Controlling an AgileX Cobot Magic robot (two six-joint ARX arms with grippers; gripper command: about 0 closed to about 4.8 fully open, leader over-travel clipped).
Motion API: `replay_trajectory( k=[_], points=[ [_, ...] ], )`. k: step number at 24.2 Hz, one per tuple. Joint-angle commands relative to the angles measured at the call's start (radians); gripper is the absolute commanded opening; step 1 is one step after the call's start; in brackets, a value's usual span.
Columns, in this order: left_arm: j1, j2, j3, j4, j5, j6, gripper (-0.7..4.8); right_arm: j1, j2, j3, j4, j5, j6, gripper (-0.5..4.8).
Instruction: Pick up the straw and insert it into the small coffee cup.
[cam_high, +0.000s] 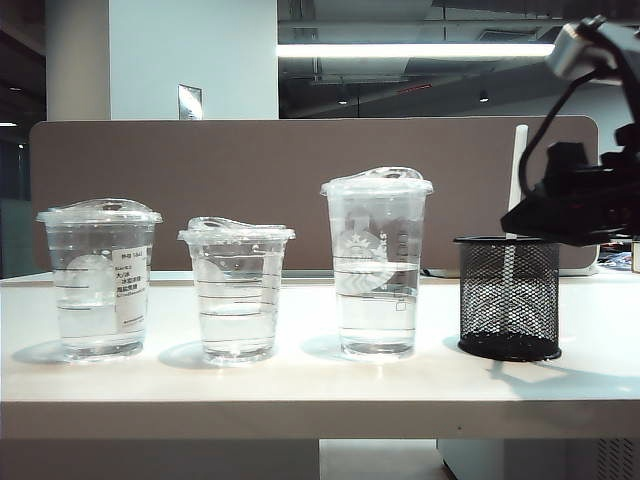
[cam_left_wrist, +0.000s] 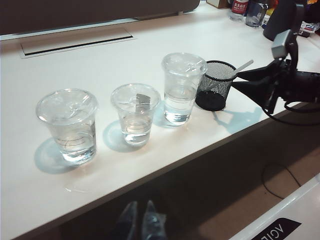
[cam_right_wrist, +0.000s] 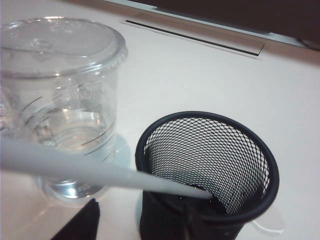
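The small coffee cup (cam_high: 237, 290) (cam_left_wrist: 135, 117), short, ridged and lidded, stands in the middle of a row of three clear cups. The white straw (cam_high: 518, 165) (cam_left_wrist: 243, 67) (cam_right_wrist: 90, 172) leans in a black mesh holder (cam_high: 508, 297) (cam_right_wrist: 210, 165) at the row's right end. My right gripper (cam_high: 520, 222) (cam_left_wrist: 241, 83) (cam_right_wrist: 122, 225) is open beside the holder's rim, its fingers spread close to the straw and not closed on it. My left gripper (cam_left_wrist: 139, 220) is held higher than the table top, fingers together and empty.
A wide labelled cup (cam_high: 100, 280) stands at the left of the row. A tall cup (cam_high: 377, 265) (cam_right_wrist: 62, 100) stands right beside the holder. All cups hold water. A brown partition (cam_high: 300, 160) runs behind the table. Bottles (cam_left_wrist: 247, 9) stand at the far corner.
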Motion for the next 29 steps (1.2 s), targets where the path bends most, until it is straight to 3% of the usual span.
replay_trajectory(
  k=[1,6,12,20,23,29],
  points=[
    [0.0,0.002,0.001,0.006,0.005,0.0,0.22,0.0,0.041,0.034,0.037,0.002,-0.003,2.25],
    [0.0,0.002,0.001,0.003,0.005,0.0,0.22,0.0,0.119,0.08,0.063,0.002,-0.003,1.89],
    [0.0,0.002,0.001,-0.005,0.005,0.0,0.22,0.0,0.138,0.085,0.088,0.008,-0.003,1.01],
    [0.0,0.002,0.001,-0.008,0.005,0.0,0.22,-0.001,0.138,0.098,0.104,0.044,-0.003,0.91],
    [0.0,0.002,0.001,-0.008,0.005,0.0,0.22,-0.001,0.138,0.108,0.098,0.046,-0.003,0.38],
    [0.0,0.002,0.001,-0.008,0.005,0.0,0.22,-0.001,0.138,0.124,0.093,0.047,-0.003,0.29]
  ],
)
